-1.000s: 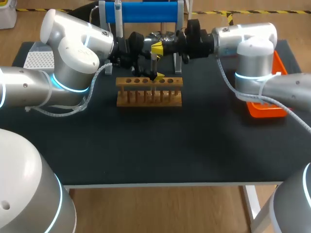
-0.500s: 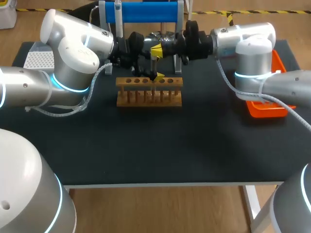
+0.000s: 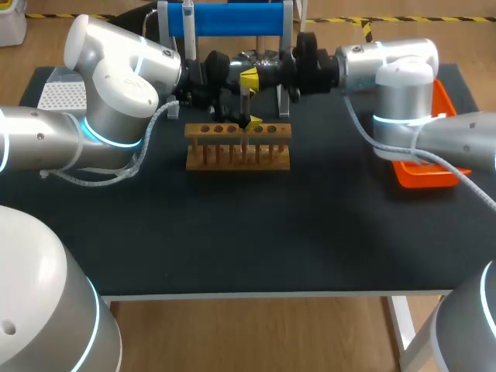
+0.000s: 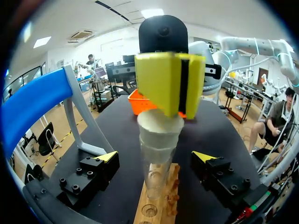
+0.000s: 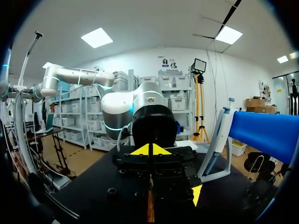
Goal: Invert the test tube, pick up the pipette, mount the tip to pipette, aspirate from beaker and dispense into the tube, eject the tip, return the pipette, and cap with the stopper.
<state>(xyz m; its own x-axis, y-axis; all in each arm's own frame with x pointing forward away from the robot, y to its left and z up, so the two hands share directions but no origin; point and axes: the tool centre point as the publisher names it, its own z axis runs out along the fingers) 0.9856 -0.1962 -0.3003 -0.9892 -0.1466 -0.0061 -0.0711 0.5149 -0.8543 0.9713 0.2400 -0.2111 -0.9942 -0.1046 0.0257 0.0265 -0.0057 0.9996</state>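
Hardly anything has shifted: the right tool (image 4: 169, 93) still presses the stopper (image 4: 161, 133) onto the test tube (image 4: 156, 179) beneath, left tool (image 4: 157, 157) spread either side, so capping looks nearly done

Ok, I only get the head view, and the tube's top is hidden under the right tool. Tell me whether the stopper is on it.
Observer: The left wrist view shows the cream stopper sitting in the mouth of the test tube, with the right tool shut on its top.
Operator: Now tell me whether the left tool holds the tube.
Observer: It does not. The left tool is open: its fingers stand on either side of the tube, apart from the glass, above the rack.
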